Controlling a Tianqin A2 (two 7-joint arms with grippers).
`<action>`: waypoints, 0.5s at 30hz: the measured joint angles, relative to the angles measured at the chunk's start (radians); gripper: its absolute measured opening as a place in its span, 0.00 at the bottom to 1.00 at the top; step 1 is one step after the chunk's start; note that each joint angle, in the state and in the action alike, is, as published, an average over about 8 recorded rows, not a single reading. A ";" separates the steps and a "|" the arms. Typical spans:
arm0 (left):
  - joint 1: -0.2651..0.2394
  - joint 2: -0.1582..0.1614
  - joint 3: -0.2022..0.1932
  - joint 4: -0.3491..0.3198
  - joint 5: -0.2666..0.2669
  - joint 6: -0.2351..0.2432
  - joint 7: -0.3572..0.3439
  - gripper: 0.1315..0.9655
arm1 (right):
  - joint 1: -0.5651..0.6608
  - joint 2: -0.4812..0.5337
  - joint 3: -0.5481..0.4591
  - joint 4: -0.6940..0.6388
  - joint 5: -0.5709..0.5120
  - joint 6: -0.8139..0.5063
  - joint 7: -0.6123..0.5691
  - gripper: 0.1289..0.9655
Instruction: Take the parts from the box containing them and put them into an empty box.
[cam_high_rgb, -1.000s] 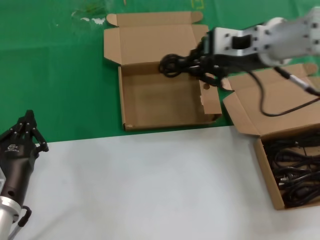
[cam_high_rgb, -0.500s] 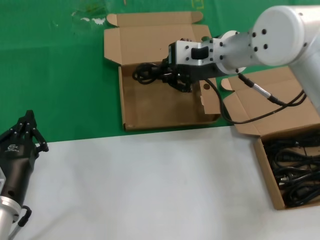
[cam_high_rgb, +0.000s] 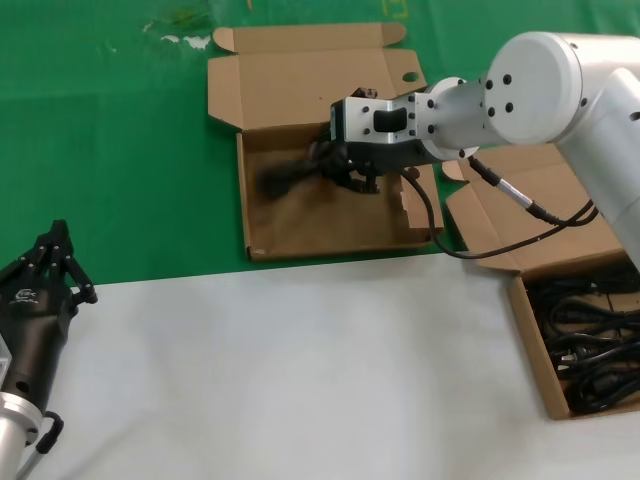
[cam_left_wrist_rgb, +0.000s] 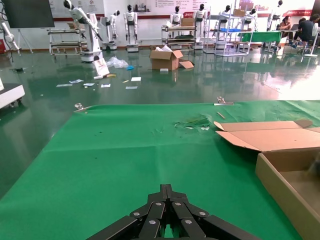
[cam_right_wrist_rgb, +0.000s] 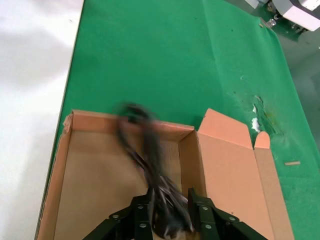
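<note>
A bundled power cord (cam_high_rgb: 300, 172) hangs inside the empty box (cam_high_rgb: 262, 215), pinched at one end between the fingers of the right hand (cam_high_rgb: 352, 170), its free end (blurred) drooping toward the box floor. This looks like the placing step: the next move calls for lowering slightly and letting the fingers part so the cord drops flat inside. More cords (cam_high_rgb: 590, 345) wait in the source box (cam_high_rgb: 532, 345) on the tabletop (cam_high_rgb: 300, 370), heaped together. The left hand (cam_high_rgb: 50, 262) rests idle near the robot, fingers closed together.
</note>
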 joint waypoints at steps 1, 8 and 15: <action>0.000 0.000 0.000 0.000 0.000 0.000 0.000 0.01 | -0.001 0.000 0.000 -0.002 0.001 0.001 -0.001 0.17; 0.000 0.000 0.000 0.000 0.000 0.000 0.000 0.01 | -0.011 0.011 0.007 0.005 0.013 0.005 -0.003 0.27; 0.000 0.000 0.000 0.000 0.000 0.000 0.000 0.01 | -0.052 0.060 0.047 0.119 0.042 0.004 0.042 0.33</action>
